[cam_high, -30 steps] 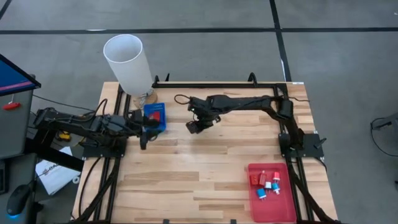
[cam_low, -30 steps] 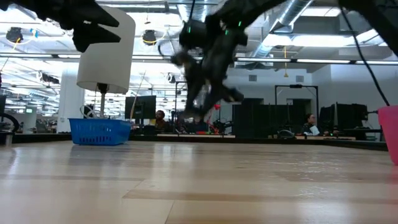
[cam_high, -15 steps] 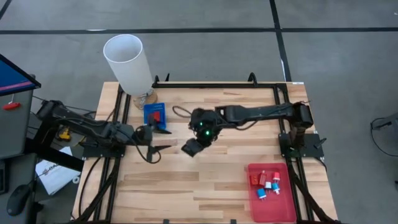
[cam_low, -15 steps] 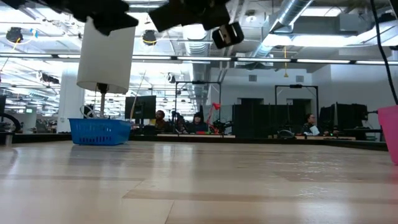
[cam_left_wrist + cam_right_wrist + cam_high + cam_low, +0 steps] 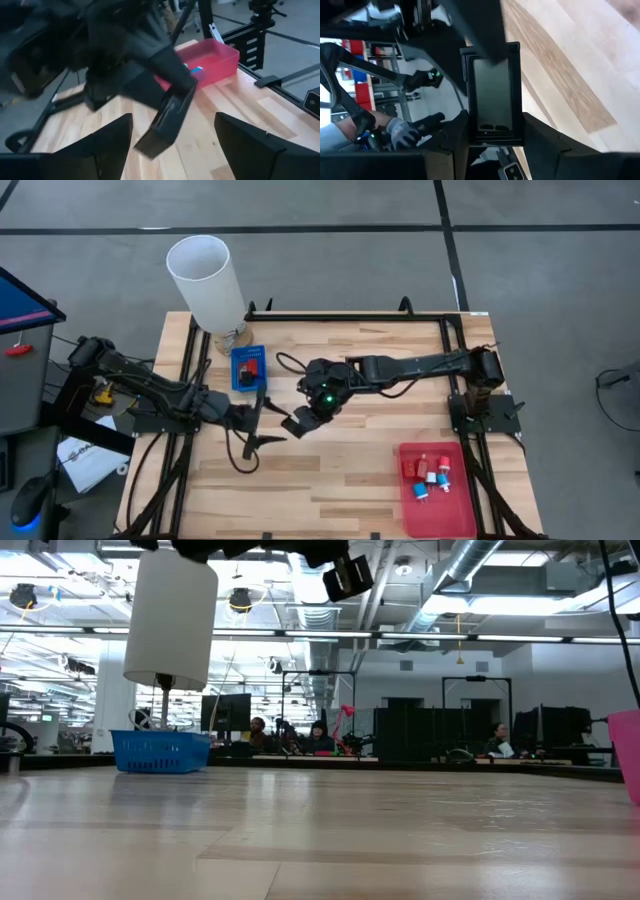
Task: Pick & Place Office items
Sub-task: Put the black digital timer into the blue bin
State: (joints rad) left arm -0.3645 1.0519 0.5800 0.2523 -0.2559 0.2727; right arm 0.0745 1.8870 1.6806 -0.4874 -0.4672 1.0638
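Observation:
My right gripper (image 5: 305, 418) hangs over the middle of the table, shut on a flat black rectangular piece (image 5: 167, 120). My left gripper (image 5: 266, 419) faces it from the table's left, open wide. Its fingers stand on either side of the piece's free end (image 5: 152, 145) and touch nothing. Several small red, light-blue and white office items (image 5: 428, 473) lie in the red tray (image 5: 440, 515) at the near right. One red piece (image 5: 252, 367) lies in the blue bin (image 5: 240, 370) at the far left. My right gripper pinches the black piece between its two fingers (image 5: 451, 137), across the two long sides (image 5: 470, 127) near one end. The fingers slant down from the table's far right and lie along the piece. The piece is lifted clear of the table, and its free end points at my left gripper.
A tall white cylinder (image 5: 205, 280) stands on a foot at the far left corner, just behind the blue bin. Black rails (image 5: 350, 315) run along the table's far, left and right edges. Bare wood (image 5: 320, 480) lies in front of both grippers.
My right gripper has carried the black piece from beside the blue bin toward the near edge and up. My left gripper has left the bin, gone toward the near edge and the right, rolled, and opened wider around the piece's free end.

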